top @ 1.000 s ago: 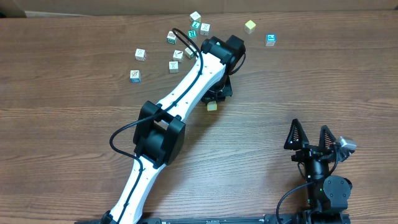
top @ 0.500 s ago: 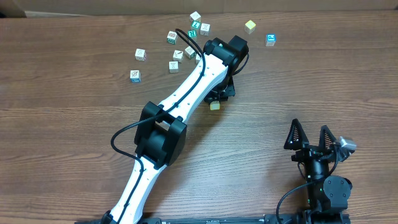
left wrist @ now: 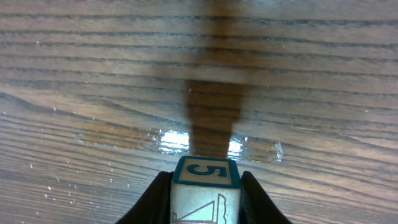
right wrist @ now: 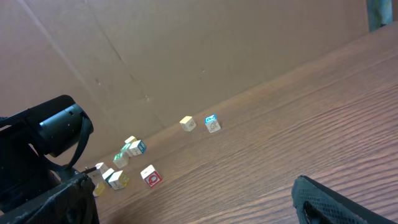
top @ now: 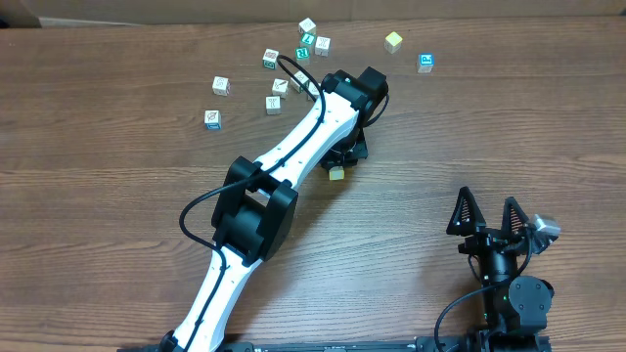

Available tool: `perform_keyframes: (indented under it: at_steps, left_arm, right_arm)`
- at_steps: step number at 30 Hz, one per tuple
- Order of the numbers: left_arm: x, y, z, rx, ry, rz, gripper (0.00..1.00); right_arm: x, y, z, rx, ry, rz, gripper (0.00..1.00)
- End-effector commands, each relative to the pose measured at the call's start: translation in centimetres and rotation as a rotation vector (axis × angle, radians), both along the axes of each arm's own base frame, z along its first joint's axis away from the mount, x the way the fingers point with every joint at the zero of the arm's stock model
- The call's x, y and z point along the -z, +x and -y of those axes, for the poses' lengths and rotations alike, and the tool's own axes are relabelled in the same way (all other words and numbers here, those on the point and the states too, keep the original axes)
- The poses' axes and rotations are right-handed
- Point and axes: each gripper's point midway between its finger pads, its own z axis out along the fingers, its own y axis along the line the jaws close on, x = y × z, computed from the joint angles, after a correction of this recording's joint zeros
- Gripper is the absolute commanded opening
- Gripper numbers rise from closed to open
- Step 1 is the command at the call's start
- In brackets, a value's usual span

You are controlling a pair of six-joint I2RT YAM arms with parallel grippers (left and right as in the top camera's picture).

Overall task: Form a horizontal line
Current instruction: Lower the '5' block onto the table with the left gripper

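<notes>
While the right gripper (top: 494, 217) sits at the near edge of the table (top: 117, 196) with its fingers spread wide over bare wood, its own camera shows only the dark finger ends, cut off by the bottom of the frame.

Further in, the left arm (top: 293, 147) stretches diagonally from the near left corner towards the middle of the table. From above, its black wrist covers most of the left gripper (top: 337, 166). That gripper pinches a cube (top: 335, 173), which shows as a pale corner just below the wrist. Up close, one black finger (left wrist: 152, 202) presses against each side of the cube. The top face carries a 5 inside a blue border. The front face bears a dark blue line drawing that the frame edge cuts off, so it cannot be made out. Whether the cube touches the wood or hangs just above it cannot be told.

Farther back, the loose cubes (top: 222, 85) lie scattered at odd angles, some clustered beside the arm's cable and partly hidden by it. The horizontal line is not yet formed. A yellowish cube (top: 393, 41) and a blue-marked cube (top: 425, 63) sit apart to the right. Most markings are too small to read from above.

A cardboard wall (right wrist: 186, 50) stands behind everything.
</notes>
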Motion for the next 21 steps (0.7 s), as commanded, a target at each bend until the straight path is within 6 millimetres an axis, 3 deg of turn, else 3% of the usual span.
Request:
perform_keyframes:
  at_steps: [1,5,9,21]
  left_arm:
    - [-0.3,-0.1,0.1,-0.009,0.007,0.015,0.25]
    - [-0.3,0.1,0.6,0.0,0.002,0.029,0.26]
    - [-0.3,0.0,0.7,0.003,0.001,0.029,0.35]
    - [0.2,-0.8,1.4,0.013,-0.016,0.003,0.41]
  right_arm:
    - [0.3,0.0,0.3,0.012,-0.008,-0.001,1.0]
    - [0.3,0.0,0.2,0.012,-0.008,-0.001,1.0]
    - [0.3,0.0,0.2,0.012,-0.008,-0.001,1.0]
    - [0.3,0.0,0.2,0.012,-0.008,-0.001,1.0]
